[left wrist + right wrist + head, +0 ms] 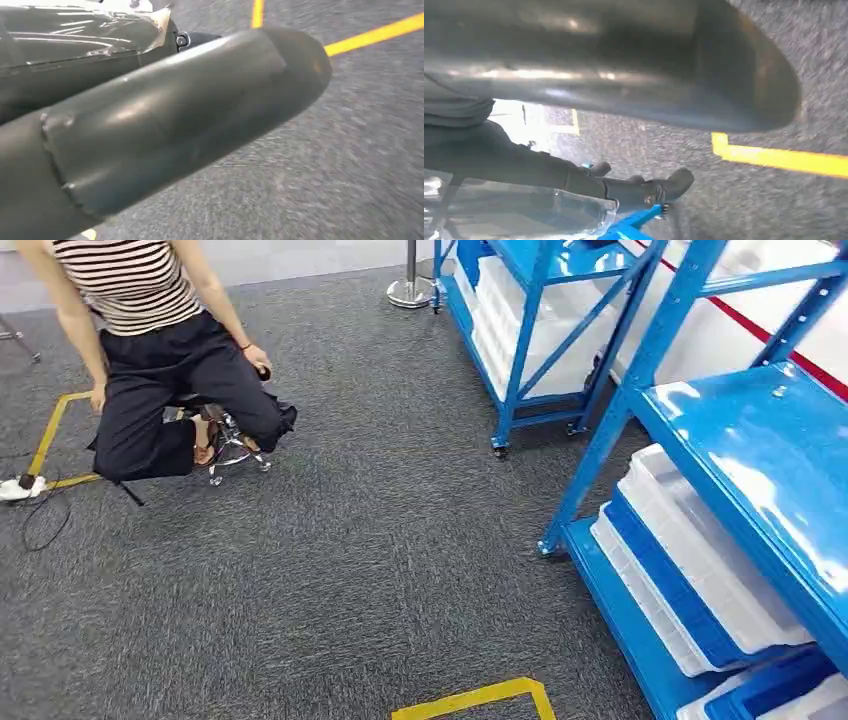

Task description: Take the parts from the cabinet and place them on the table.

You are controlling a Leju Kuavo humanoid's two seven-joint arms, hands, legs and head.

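Note:
The blue cabinet [740, 455] stands to my right, with white and blue bins [690, 570] on its lower shelf. A second blue rack [540, 315] with white bins stands farther back. In the left wrist view the thick grey thumb of my left hand [165, 125] hangs over the carpet, beside a dark shape under clear film [85, 35]. In the right wrist view my right hand [624, 185] shows its thumb and dark fingers [659, 187] lying along clear plastic [549, 215]. Neither hand grips anything.
A person [160, 350] sits on a wheeled stool [230, 445] at the left, on grey carpet. Yellow floor tape [480, 697] marks the carpet near me and beside the person. A cable [40, 510] lies on the floor at far left, and a stanchion base [410, 290] stands at the back.

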